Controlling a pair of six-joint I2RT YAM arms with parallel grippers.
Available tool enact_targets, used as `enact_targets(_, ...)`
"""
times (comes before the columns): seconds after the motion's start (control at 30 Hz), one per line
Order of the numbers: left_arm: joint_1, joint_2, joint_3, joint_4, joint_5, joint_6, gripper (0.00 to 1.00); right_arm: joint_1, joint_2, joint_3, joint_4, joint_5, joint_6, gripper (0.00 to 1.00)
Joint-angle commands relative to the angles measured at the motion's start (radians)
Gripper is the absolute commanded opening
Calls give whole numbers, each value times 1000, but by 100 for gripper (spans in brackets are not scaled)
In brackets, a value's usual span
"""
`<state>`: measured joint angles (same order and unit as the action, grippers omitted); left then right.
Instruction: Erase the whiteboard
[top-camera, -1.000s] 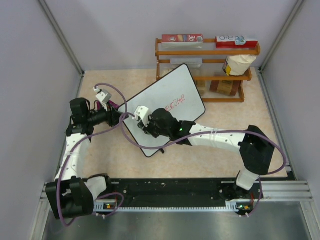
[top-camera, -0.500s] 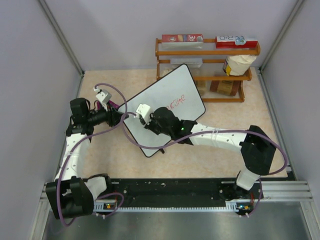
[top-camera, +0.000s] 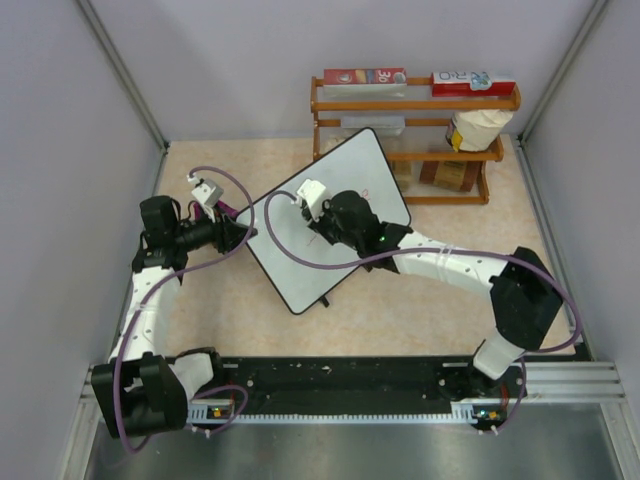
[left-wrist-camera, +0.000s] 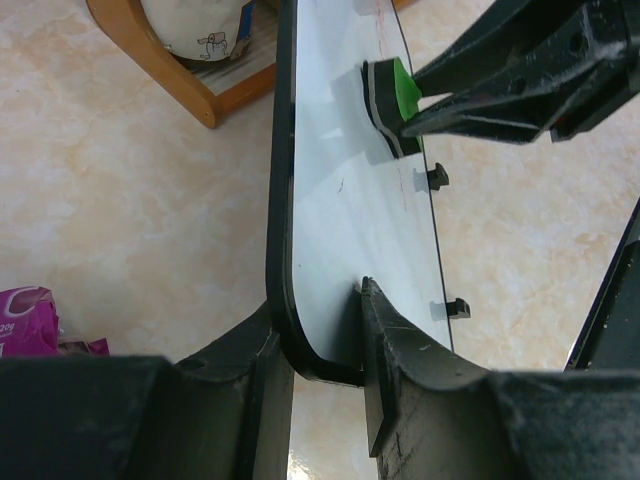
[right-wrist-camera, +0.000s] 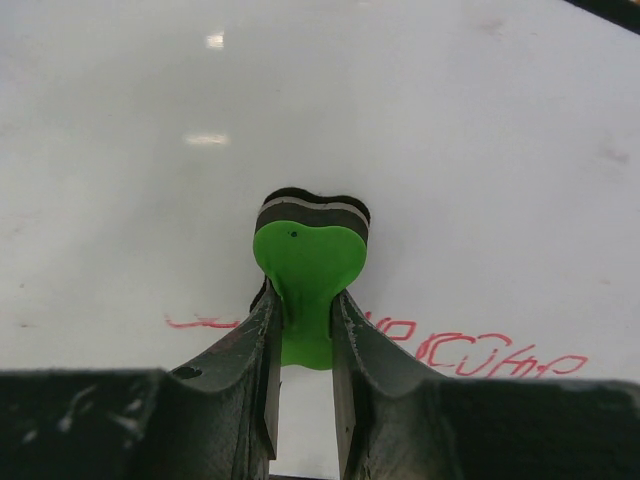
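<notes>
1. Hidden or unclear
- In the top view the right arm (top-camera: 440, 265) crosses the whiteboard (top-camera: 372, 165) and covers its middle. The right gripper (top-camera: 325, 225) is visible, but what it carries cannot be made out there.
- Red writing (right-wrist-camera: 470, 352) runs along the lower part of the right wrist view. The gripper fingers (right-wrist-camera: 245, 370) block its middle section, and the characters cannot be read.
- A faint red smudge (right-wrist-camera: 615, 155) lies towards the right edge of that view.
- In the left wrist view a pink packet (left-wrist-camera: 30, 325) is cut off at the left edge, and only one corner of the wooden rack (left-wrist-camera: 170, 70) shows.
- The whiteboard is raised off the table.

2. Whiteboard position
- It sits diagonally at mid-table. Its far corner is just in front of the rack (top-camera: 410, 100), and its near-left corner is at the left gripper (top-camera: 240, 232).

3. Left gripper
- The left gripper (left-wrist-camera: 320, 340) is clamped on the rounded corner of the whiteboard (left-wrist-camera: 350, 230), with one finger on each face.

4. Right gripper
- The right gripper (right-wrist-camera: 303, 330) is closed on the green tab of the eraser (right-wrist-camera: 305, 255).
- The eraser's dark pad is pressed against the white surface just above the writing.
- The left wrist view confirms that the eraser (left-wrist-camera: 390, 95) touches the board face.
</notes>
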<state>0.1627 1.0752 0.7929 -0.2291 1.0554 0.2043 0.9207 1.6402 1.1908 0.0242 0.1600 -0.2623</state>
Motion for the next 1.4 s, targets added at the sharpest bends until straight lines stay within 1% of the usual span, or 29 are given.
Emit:
enact_targets(0.0,-20,-8,-29,-15,-21,150,0,-71,-34,1,66,52,-23,0)
enact_targets(0.47,-20,-6,-31,-15,-20,155,0,-198,-25,6,82,42,-46,0)
enact_targets(1.07,-20,-4,-29,-13,-14,156,0,-405,7,21,88,6,-38,0)
enact_targets(1.37,-19,-3,-29,-15,-12,153,0,-419,3,1,95,-53,-9,0)
